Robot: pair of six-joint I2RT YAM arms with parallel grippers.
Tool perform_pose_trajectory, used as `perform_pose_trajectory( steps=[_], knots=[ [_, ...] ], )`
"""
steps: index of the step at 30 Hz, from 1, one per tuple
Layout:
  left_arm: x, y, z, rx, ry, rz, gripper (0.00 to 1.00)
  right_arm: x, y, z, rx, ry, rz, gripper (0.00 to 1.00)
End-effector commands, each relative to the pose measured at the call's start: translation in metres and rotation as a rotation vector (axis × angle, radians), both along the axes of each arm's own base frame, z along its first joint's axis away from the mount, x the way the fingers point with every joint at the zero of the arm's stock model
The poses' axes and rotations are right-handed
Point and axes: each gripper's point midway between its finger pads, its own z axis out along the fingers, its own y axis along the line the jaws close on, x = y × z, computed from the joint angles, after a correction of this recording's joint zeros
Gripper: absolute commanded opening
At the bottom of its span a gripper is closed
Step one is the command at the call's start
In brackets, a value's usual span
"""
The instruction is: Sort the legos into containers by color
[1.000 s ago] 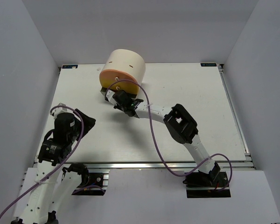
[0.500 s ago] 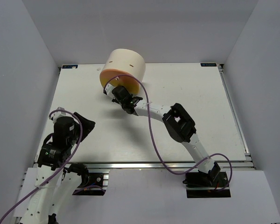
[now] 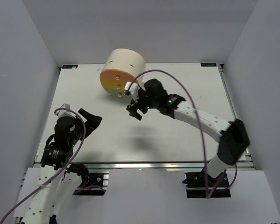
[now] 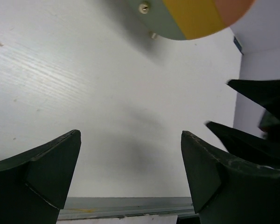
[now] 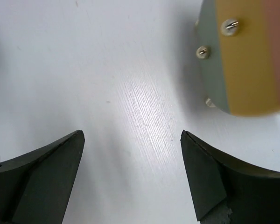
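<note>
We log the cream cabinet (image 3: pixel 127 61) at the far edge of the tabletop (image 3: pixel 79 88), left of centre, its pink-orange drawer (image 5: pixel 276 46), yellow drawer (image 5: pixel 245 70) and blue drawer (image 5: pixel 213 70) facing the near edge, fronts flush. The right gripper (image 3: pixel 135 109) hangs just off that face, apart from it, fingers spread, holding nothing. The left gripper (image 3: pixel 89 117) sits toward the near-left corner, likewise spread and empty.

- No legible text, brand, number or sign in any view.
- Far-left label (image 3: pixel 70 66) and far-right label (image 3: pixel 208 64) on the table (image 3: pixel 177 135) edge: print too small to read.
</note>
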Motion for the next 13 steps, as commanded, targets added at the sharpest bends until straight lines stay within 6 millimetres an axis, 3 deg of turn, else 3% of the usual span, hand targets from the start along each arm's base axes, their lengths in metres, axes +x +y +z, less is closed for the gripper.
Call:
perform_pose_trajectory(
  steps=[1, 5, 6, 10, 13],
  knots=[
    [0.017, -0.025, 0.019, -0.027, -0.112, -0.136, 0.98, -0.028, -0.021, 0.036, 0.143, 0.117, -0.070, 0.89],
    [0.030, -0.045, 0.024, -0.050, -0.147, -0.241, 0.98, -0.026, -0.052, 0.056, 0.161, 0.105, -0.227, 0.89],
    [0.031, -0.049, 0.027, -0.055, -0.156, -0.266, 0.98, -0.025, -0.061, 0.068, 0.189, 0.081, -0.257, 0.89],
    [0.041, -0.056, 0.037, -0.037, -0.183, -0.316, 0.98, -0.030, -0.075, 0.072, 0.189, 0.073, -0.277, 0.89],
    [0.046, -0.059, 0.038, -0.027, -0.179, -0.334, 0.98, -0.027, -0.078, 0.062, 0.175, 0.065, -0.282, 0.89]
  ],
)
